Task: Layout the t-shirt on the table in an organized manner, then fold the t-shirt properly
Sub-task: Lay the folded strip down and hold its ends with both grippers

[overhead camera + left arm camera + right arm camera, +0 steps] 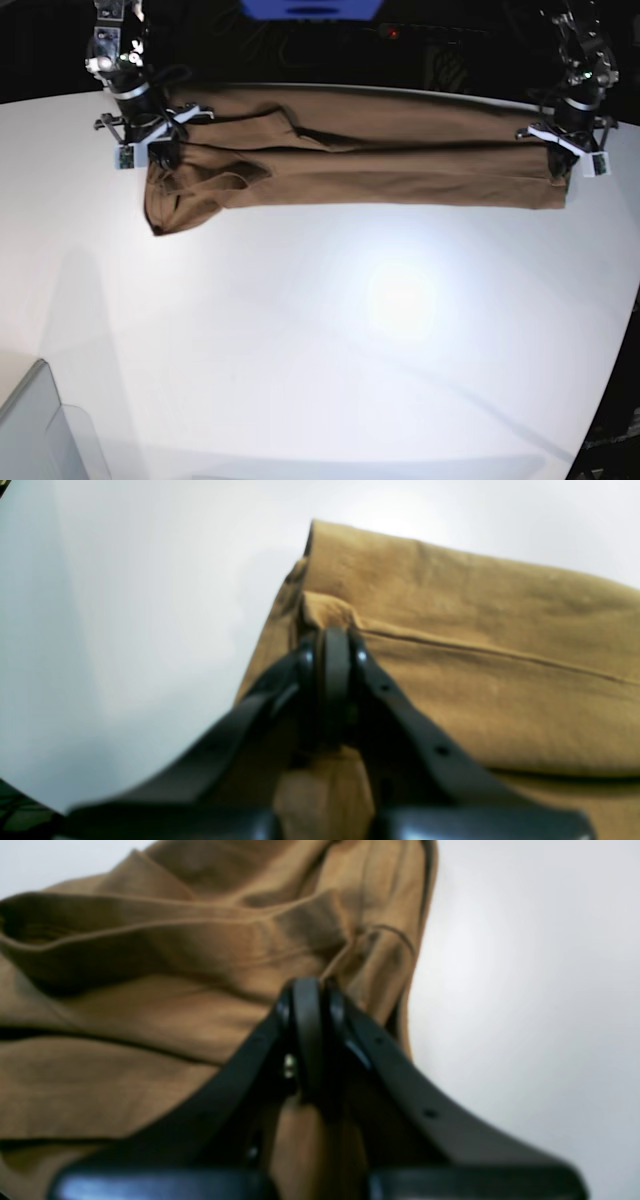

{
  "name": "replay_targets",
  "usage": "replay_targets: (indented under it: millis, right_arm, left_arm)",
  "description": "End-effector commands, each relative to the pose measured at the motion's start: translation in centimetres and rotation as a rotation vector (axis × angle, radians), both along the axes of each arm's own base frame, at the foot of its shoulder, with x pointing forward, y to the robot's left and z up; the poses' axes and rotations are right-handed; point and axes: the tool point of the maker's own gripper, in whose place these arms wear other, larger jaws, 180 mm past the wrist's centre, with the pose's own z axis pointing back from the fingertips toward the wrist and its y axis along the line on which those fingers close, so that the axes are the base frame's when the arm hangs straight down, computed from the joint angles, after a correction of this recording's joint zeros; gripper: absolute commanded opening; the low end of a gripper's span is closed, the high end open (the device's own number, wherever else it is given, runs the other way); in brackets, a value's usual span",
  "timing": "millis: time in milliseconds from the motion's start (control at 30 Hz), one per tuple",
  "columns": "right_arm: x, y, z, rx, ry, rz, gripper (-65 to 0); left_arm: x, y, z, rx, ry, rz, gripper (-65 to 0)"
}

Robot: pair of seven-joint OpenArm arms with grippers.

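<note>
I have the shirt stretched out along the far edge of the table, pulled into a long narrow band between my two arms. It already looks folded lengthwise at least once: the base view shows layered edges running the length of the band, and the left wrist view shows one layer lying over another with a seam line across it.

The left gripper is clenched on a corner of the cloth at one end of the band; a small bunch of fabric pokes out just past the tips. The right gripper is likewise clamped on the other end, where the cloth is much more rumpled (the neck and a sleeve seem to be gathered there, though the wrist view is too soft to be sure). In the base view that end sags into a loose pouch below the gripper.

My read on progress: the laying-out and the lengthwise fold seem done, roughly. Still to do, I think, is tidying the bunched right-hand end and then folding the band across its length, end to end, into a compact packet. A grey bin sits at the near corner, well apart from the work.
</note>
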Motion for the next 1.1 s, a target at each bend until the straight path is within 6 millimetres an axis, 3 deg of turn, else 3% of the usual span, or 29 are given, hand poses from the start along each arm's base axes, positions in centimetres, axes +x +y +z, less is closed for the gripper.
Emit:
replay_targets:
  millis: [0,100,200,267,367,500,633,833,1067]
  right_arm:
    - [-0.6,-0.4,-0.7,-0.016,0.043,0.005,-65.0]
    - [-0.7,-0.4,-0.7,-0.016,0.044,0.005,-65.0]
    - [-0.7,-0.4,-0.7,-0.016,0.044,0.005,-65.0]
    - [-0.6,-0.4,-0.7,-0.016,0.043,0.005,-65.0]
    - [-0.6,-0.4,-0.7,-0.015,0.043,0.004,-65.0]
    - [-0.6,-0.4,-0.7,-0.016,0.043,0.005,-65.0]
    - [-0.6,-0.4,-0.7,-0.016,0.043,0.005,-65.0]
    - [-0.5,-0.4,-0.7,-0.016,0.041,0.005,-65.0]
    - [-0.5,-0.4,-0.7,-0.015,0.041,0.006,-65.0]
  left_arm:
    - [-0.6,0.4,-0.3,0.019,0.047,-0.027,-63.8]
    - [-0.6,-0.7,-0.3,-0.006,0.044,-0.078,-54.6]
    - [-0.6,-0.8,-0.3,-0.009,0.043,-0.082,-42.9]
    - [-0.7,-0.2,0.0,-0.006,0.034,-0.068,-38.7]
    - [-1.1,1.5,0.7,-0.021,-0.006,0.020,-37.0]
    - [-0.7,4.3,3.7,-0.046,-0.125,0.133,-36.9]
    - [-1.0,5.3,3.3,-0.049,-0.051,0.132,-33.8]
    - [-0.4,5.0,2.6,-0.069,0.008,0.125,-22.6]
    - [0.2,3.6,2.1,-0.084,0.018,0.086,-22.1]
